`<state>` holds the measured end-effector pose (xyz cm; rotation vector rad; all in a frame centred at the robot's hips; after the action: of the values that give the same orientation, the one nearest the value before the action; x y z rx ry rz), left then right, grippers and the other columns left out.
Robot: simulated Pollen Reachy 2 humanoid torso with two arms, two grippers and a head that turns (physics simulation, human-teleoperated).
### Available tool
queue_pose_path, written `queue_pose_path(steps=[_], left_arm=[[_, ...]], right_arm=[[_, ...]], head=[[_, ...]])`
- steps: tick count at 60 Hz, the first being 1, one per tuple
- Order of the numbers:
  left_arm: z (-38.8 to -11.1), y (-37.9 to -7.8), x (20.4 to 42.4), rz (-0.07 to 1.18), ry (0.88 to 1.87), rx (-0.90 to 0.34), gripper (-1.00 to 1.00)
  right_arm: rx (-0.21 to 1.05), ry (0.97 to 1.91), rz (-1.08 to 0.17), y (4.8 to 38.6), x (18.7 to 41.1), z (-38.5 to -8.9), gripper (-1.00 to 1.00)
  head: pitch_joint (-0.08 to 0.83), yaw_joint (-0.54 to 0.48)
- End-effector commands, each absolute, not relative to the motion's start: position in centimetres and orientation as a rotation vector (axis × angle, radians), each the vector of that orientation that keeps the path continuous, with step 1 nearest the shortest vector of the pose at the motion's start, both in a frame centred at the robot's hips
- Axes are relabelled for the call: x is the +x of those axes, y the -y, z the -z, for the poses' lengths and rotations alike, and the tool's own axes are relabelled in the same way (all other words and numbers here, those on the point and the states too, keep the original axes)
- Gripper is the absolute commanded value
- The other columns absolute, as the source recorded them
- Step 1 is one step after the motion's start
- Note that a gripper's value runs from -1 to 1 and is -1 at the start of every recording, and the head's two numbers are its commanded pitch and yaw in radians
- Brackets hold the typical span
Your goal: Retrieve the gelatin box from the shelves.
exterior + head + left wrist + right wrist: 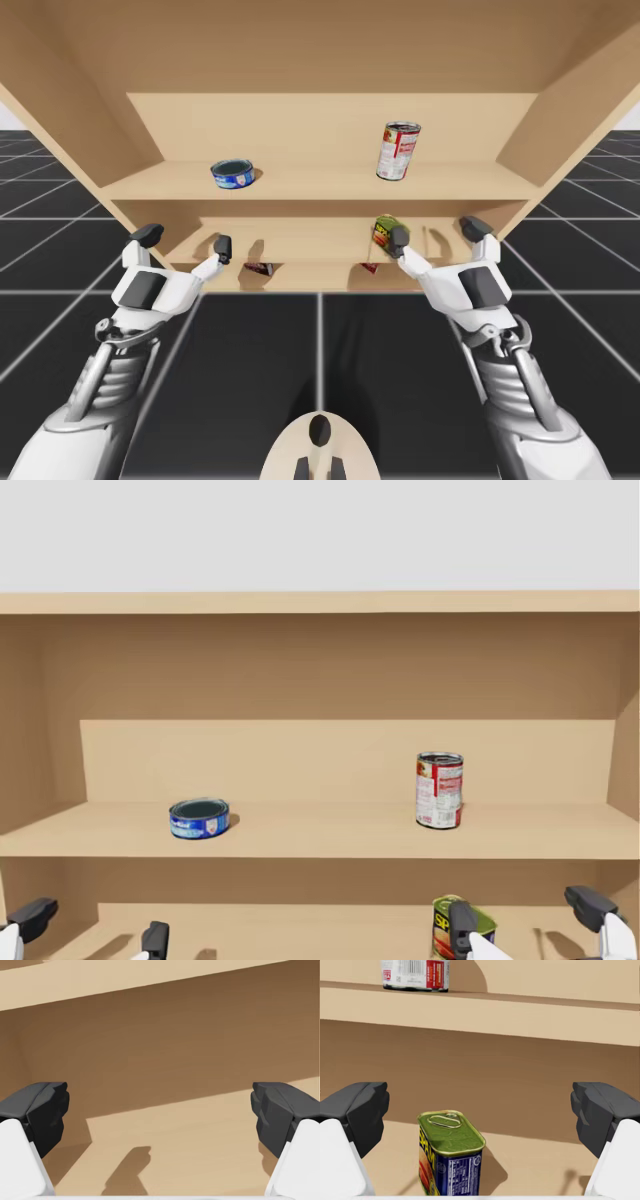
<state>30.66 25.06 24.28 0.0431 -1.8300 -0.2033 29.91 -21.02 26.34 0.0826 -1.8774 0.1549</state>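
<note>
Search step: left gripper and right gripper wide open at lower shelf
Gelatin box unidentified; red shape at left gripper's 4 o'clock may be it; next move requires confirmation

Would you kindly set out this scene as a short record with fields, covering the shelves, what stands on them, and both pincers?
upper shelf: light wooden board; flat round blue tin towards its left, tall red-and-white cylindrical can towards its right, both upright
lower shelf: rectangular blue can with green-yellow lid, upright
left pincer: open, facing bare lower shelf
right pincer: open, rectangular blue can just ahead, untouched
</note>
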Motion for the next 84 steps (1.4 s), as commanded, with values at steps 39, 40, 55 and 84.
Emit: queue_pose_path(steps=[39,40,55,84], left_arm=[[-24.0,-25.2,30.9,0.21,1.833,0.082,-1.0],[-24.0,-25.2,30.9,0.21,1.834,0.081,-1.0],[-24.1,-25.3,31.0,0.212,1.837,0.079,-1.0],[-24.1,-25.2,30.9,0.199,1.832,0.069,-1.0]], right_arm=[[0.11,1.848,-0.143,20.7,30.1,-26.1,-1.0],[0.111,1.848,-0.143,20.7,30.1,-26.1,-1.0],[0.108,1.85,-0.145,20.7,30.1,-26.1,-1.0],[0.234,1.781,-0.157,19.8,25.7,-27.1,-1.0]], head=[[0.399,-0.05],[0.423,-0.06],[0.548,-0.16],[0.603,-0.2]])
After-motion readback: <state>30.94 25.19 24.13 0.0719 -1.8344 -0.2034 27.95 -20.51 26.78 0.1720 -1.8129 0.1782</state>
